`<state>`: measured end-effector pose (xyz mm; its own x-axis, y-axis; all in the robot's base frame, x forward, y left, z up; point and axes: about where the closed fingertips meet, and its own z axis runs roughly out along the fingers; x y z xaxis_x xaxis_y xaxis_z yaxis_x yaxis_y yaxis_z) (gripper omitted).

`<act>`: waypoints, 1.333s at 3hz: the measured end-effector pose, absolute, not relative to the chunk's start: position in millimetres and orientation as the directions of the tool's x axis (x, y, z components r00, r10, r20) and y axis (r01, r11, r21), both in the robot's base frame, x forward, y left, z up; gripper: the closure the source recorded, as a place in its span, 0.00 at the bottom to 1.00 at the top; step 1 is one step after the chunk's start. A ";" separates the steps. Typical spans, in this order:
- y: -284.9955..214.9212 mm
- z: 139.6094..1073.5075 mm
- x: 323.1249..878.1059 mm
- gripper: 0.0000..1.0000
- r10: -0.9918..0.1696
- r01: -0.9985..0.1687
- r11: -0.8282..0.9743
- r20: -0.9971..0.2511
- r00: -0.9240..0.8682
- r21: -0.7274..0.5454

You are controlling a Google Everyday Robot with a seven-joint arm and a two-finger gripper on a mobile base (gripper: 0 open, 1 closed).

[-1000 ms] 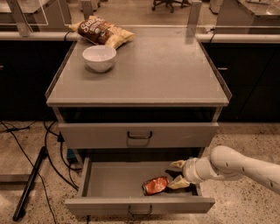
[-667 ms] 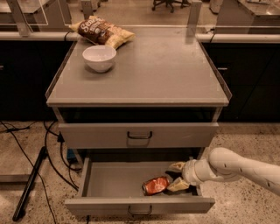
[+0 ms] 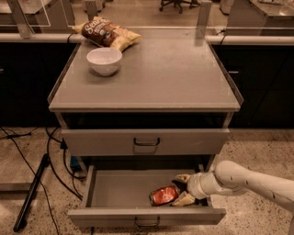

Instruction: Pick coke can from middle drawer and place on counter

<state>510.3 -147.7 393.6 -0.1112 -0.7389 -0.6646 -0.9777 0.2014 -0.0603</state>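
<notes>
The tool (image 3: 183, 189), spread open at the coke can (image 3: 163, 195) in the middle drawer (image 3: 118, 189), may pinch off-centre, squirting it away.

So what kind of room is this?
Probably an office or lab: a rolling chair at the back, cables on the floor, and a robot's gripper inside the open drawer beside a can.
</notes>
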 end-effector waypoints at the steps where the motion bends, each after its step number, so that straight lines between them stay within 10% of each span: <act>1: -139.0 387.6 509.4 0.36 -0.732 -0.981 0.187 -0.673 -0.104 -0.051; 4: -109.6 368.5 510.1 0.37 -0.719 -0.992 0.128 -0.690 -0.081 -0.018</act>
